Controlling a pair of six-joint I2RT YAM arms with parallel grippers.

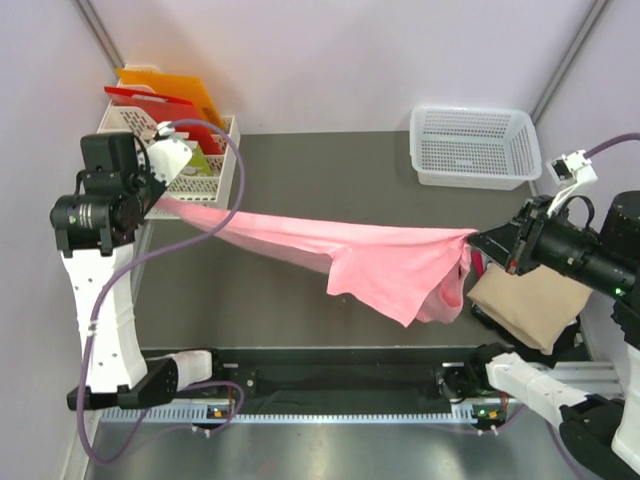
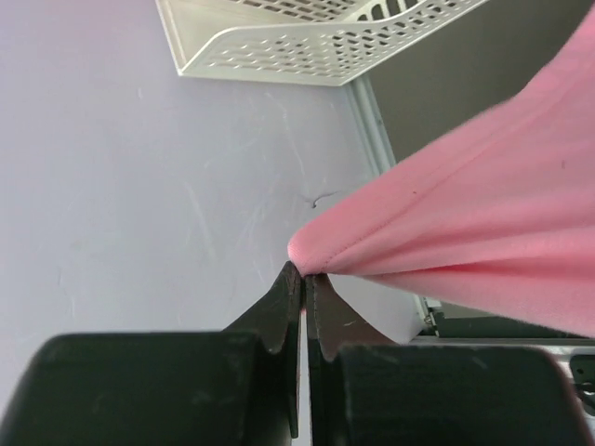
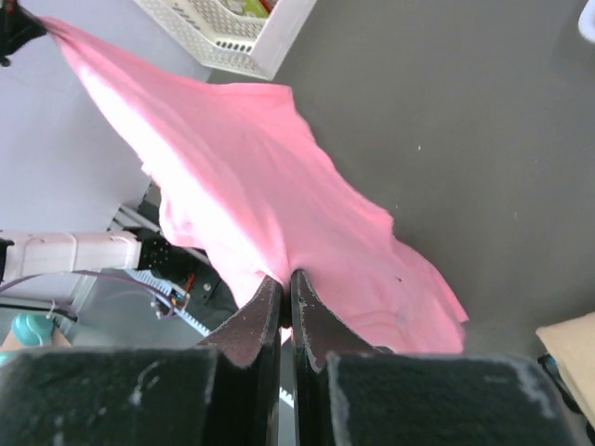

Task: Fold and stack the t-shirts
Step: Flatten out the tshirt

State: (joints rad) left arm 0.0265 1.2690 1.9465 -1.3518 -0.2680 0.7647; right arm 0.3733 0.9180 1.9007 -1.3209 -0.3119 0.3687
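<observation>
The salmon-pink t-shirt point(image 1: 380, 262) hangs stretched in the air across the table between both grippers. My left gripper point(image 1: 160, 200) is shut on its left end, seen pinched at the tips in the left wrist view point(image 2: 305, 271), where the pink cloth point(image 2: 483, 223) runs off to the right. My right gripper point(image 1: 474, 240) is shut on its right end, also shown in the right wrist view point(image 3: 286, 279), with the pink shirt point(image 3: 232, 195) spreading away from it. A tan-beige t-shirt point(image 1: 525, 300) lies folded at the right under my right arm. Edges of dark and red shirts are in view beneath and beside it.
A white mesh basket point(image 1: 470, 145) stands empty at the back right. Another white basket point(image 1: 205, 170) at the back left holds orange and red items. The arm bases and a black rail point(image 1: 340, 380) run along the near edge.
</observation>
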